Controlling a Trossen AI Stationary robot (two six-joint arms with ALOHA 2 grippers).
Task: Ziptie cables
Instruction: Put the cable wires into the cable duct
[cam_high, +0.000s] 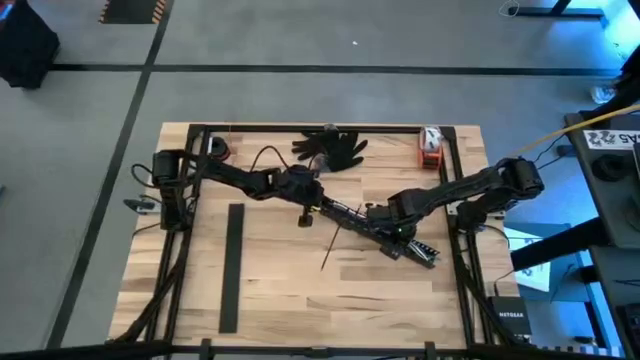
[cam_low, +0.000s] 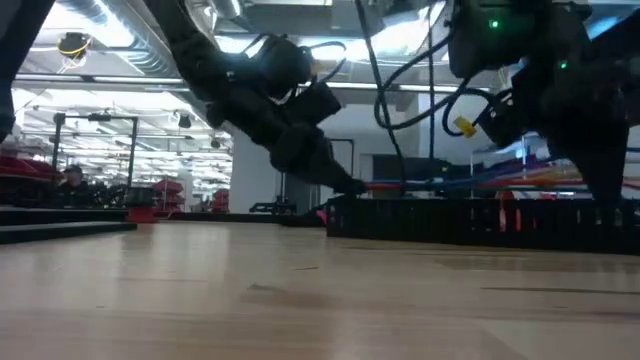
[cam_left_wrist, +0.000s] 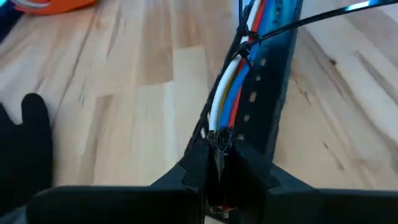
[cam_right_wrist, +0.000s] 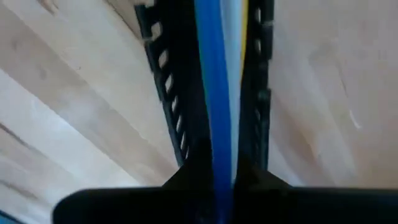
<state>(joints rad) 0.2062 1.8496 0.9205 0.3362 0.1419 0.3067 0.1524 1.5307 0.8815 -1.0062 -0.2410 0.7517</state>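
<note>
Soft, thin insulated strands make up the cables (cam_left_wrist: 231, 93): white, yellow, red and blue show in the left wrist view, bunched side by side along a black slotted bar (cam_left_wrist: 273, 99) that lies at a slant on the counter (cam_high: 280, 290) near its middle. You should expect them to be light and floppy, with a slick jacket that can slide out of a loose pinch; they will bend wherever you are not supporting them. Take hold near the ends, and pinch the whole bundle at once so no single strand escapes.

Your left gripper (cam_left_wrist: 219, 163) is at one end of the bundle. Its fingers (cam_left_wrist: 196, 163) are clenched on the cable ends, which pass straight in between them. A thin dark tie (cam_left_wrist: 311, 17) already crosses the bundle farther along, well clear of that grip.

Your right gripper (cam_right_wrist: 222, 186) sits low over the bar's other stretch, toward the right side of the counter. The blue and pale strands run into the narrow gap between its fingers (cam_right_wrist: 186, 177), which look closed on them, the bar's slotted walls flanking either side.

Black gloves (cam_high: 332, 147) and an orange item (cam_high: 430, 146) lie at the far edge, out of your way.
</note>
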